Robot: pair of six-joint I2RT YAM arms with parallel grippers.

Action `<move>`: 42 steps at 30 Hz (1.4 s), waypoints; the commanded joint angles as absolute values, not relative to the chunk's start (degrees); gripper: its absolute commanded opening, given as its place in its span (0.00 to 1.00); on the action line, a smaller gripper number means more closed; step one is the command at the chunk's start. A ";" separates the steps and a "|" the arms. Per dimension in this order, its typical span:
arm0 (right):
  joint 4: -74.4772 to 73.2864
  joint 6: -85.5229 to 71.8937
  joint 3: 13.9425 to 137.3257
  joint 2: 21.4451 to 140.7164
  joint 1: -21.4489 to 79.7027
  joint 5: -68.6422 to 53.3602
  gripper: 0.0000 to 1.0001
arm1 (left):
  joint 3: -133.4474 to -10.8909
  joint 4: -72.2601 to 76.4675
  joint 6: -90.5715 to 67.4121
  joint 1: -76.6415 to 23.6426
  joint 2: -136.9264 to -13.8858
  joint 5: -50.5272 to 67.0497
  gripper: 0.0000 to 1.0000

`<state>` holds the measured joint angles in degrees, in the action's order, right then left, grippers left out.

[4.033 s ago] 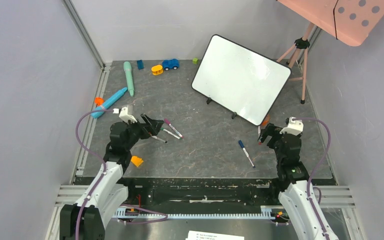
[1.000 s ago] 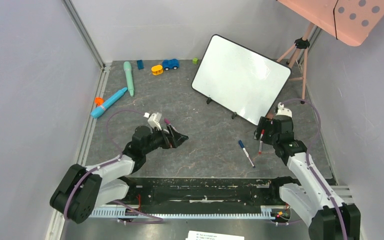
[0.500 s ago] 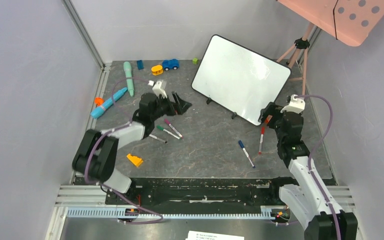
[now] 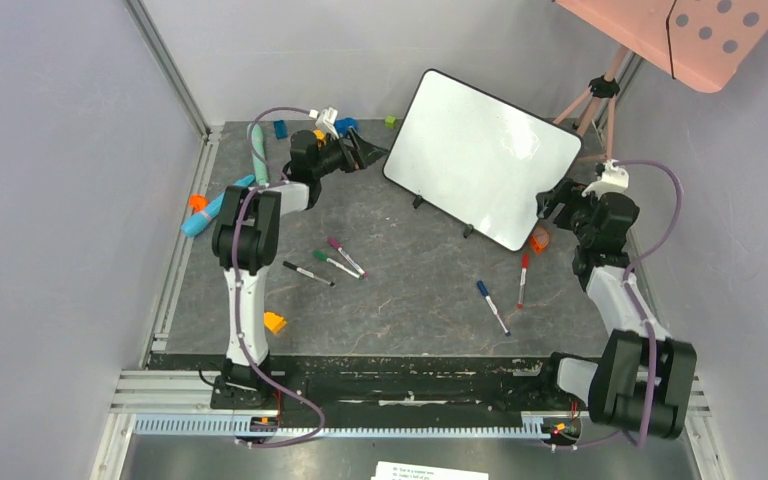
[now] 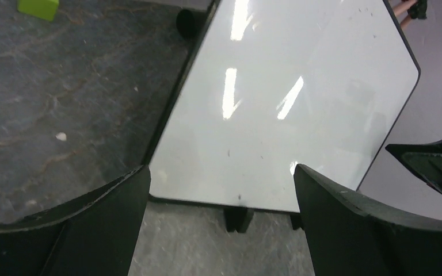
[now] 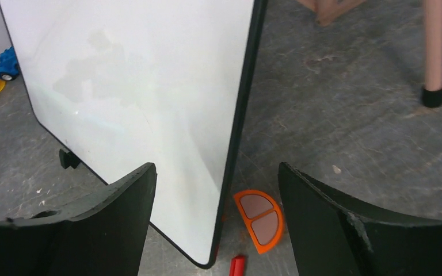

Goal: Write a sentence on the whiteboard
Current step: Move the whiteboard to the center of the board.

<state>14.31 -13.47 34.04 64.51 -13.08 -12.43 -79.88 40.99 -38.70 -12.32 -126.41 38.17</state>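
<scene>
The whiteboard stands tilted on small black feet at the back, and its glossy face is blank; no sentence shows on it. My left gripper is open at the board's left edge. In the left wrist view the whiteboard lies just ahead of the left gripper, apart from both fingers. My right gripper is open at the board's lower right corner. In the right wrist view the whiteboard's black rim runs between the spread fingers of the right gripper. A red marker lies loose on the table.
A blue marker and three more markers lie mid-table. An orange half-disc sits by the board's corner, under my right gripper. Toys line the back left, among them a teal stick. A pink tripod stands behind the board.
The left arm has stretched from mid-table to the board's left edge. The right gripper has left the red marker on the table and moved back to the board's right corner.
</scene>
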 commanded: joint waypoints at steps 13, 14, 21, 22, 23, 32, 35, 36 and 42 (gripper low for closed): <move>37.80 -22.21 41.57 83.34 -15.92 -31.39 0.68 | -114.06 43.45 -50.06 -12.85 -150.52 49.89 0.92; 38.04 -22.23 41.53 83.71 -15.97 -31.58 0.68 | -115.48 43.18 -50.48 -13.19 -151.28 49.92 0.91; 37.07 -21.69 41.66 84.19 -15.95 -32.70 0.62 | -120.39 40.45 -50.32 -14.57 -154.68 49.31 0.86; 36.58 -21.30 41.62 84.13 -15.93 -32.70 0.59 | -120.49 41.35 -50.97 -14.67 -155.05 49.65 0.85; 36.29 -21.16 41.50 84.16 -15.95 -32.76 0.56 | -120.42 42.41 -51.95 -14.76 -155.24 49.99 0.84; 34.04 -21.14 40.66 84.47 -15.95 -33.57 0.45 | -112.47 55.67 -56.80 -14.83 -152.68 54.37 0.71; 34.01 -21.18 39.76 84.31 -15.82 -34.20 0.42 | -107.21 56.45 -54.62 -14.85 -149.46 55.18 0.55; 34.01 -21.18 39.52 84.31 -15.85 -34.51 0.41 | -105.71 57.25 -54.08 -14.85 -148.49 56.26 0.47; 32.37 -20.04 38.35 83.27 -15.10 -35.51 0.41 | -92.16 59.03 -49.20 -14.37 -140.63 55.02 0.44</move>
